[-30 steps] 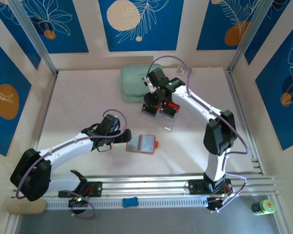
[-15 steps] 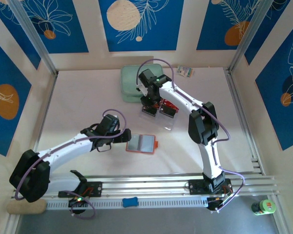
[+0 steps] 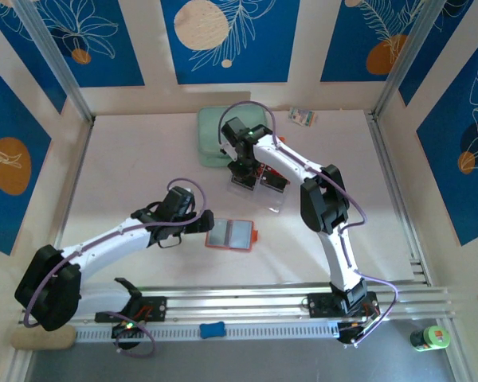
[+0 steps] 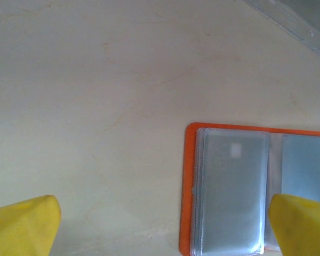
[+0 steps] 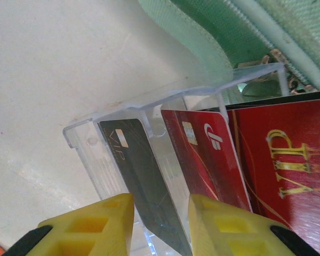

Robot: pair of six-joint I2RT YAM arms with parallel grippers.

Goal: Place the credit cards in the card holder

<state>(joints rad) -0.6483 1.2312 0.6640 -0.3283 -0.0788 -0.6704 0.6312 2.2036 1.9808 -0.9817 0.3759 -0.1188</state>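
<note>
Right gripper [image 5: 161, 213] straddles the black card [image 5: 136, 165] standing in the clear rack [image 5: 90, 154] beside the red credit cards [image 5: 202, 160]. Jaws narrow, firm grip cannot be told. Left gripper [image 4: 162, 224] gapes empty near the card holder [image 4: 229, 186], which lies opened flat, presumably to present its pockets

Mint-green zipped pouch [image 3: 211, 135] at the back — a clear plastic tray [image 5: 88, 153] just beside it.

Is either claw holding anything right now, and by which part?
Left claw is open, holding nothing. Right claw brackets the black card at its near end; a firm grip cannot be told.
</note>
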